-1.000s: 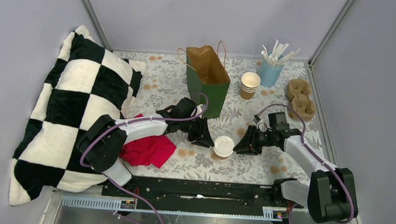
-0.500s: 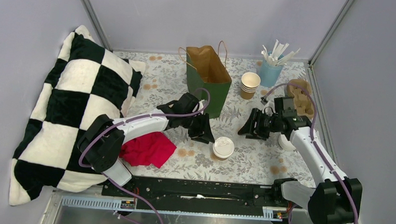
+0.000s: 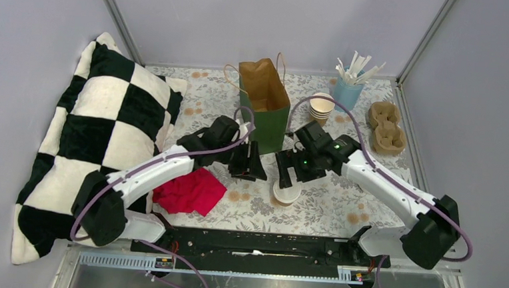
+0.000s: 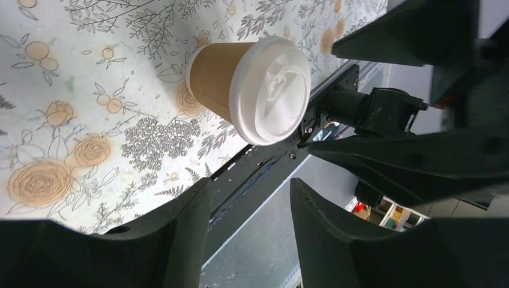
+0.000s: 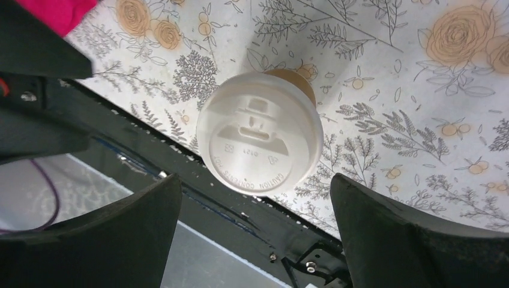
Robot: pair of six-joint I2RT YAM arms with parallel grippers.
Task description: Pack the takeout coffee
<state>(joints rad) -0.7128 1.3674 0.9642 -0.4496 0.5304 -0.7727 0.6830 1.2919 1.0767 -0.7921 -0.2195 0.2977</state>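
Observation:
One takeout coffee point(image 3: 286, 194), a tan paper cup with a white lid, stands upright near the table's front edge. In the right wrist view its lid point(image 5: 259, 133) sits below and just ahead of my right gripper point(image 5: 255, 183), which hovers over it, open wide and touching nothing. My right gripper point(image 3: 288, 175) is right above the cup in the top view. To the cup's left, my left gripper point(image 3: 253, 168) is open and empty. The left wrist view shows the cup point(image 4: 252, 89) ahead of the left gripper point(image 4: 249, 192), apart from the fingers. The green bag point(image 3: 265, 108) stands open behind.
A stack of lidless paper cups point(image 3: 321, 109) and a blue cup of white sticks point(image 3: 347, 91) stand at the back right, with brown cup carriers point(image 3: 386, 129) beside them. A red cloth point(image 3: 192, 191) lies front left, next to a checkered pillow point(image 3: 95, 141).
My right arm moved from beside the lidded cup to above it and its jaws opened wide. My left gripper drew back from the cup and opened further.

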